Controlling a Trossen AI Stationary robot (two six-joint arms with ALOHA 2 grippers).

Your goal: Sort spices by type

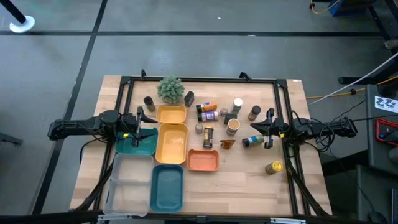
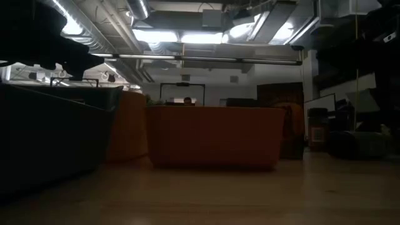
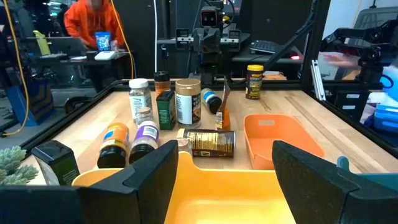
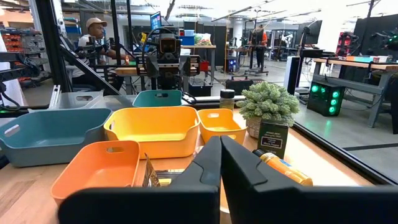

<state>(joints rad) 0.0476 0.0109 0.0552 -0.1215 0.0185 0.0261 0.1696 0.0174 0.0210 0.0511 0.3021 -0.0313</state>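
Note:
The spices stand and lie in a cluster at mid-table: an orange-labelled jar [image 1: 207,107], a purple-labelled jar [image 1: 209,115], a white-capped jar [image 1: 238,104], a tan-lidded jar [image 1: 232,125], a jar on its side [image 1: 208,137], a brown packet [image 1: 227,144], a black box [image 1: 189,98] and a blue-labelled bottle [image 1: 252,141] lying flat. A yellow-capped jar [image 1: 274,167] stands apart toward the near right. My left gripper [image 3: 224,180] is open above the left rim of the large yellow tray [image 1: 171,142]. My right gripper [image 4: 221,180] is shut, hovering right of the cluster beside the blue-labelled bottle.
A small yellow tray [image 1: 171,114], an orange tray [image 1: 203,160], a dark teal tray [image 1: 138,142], a blue-teal tray [image 1: 168,186] and a clear bin [image 1: 127,186] fill the left and near middle. The fuzzy green plant [image 1: 170,89] stands at the far edge. A black frame rims the table. People show beyond.

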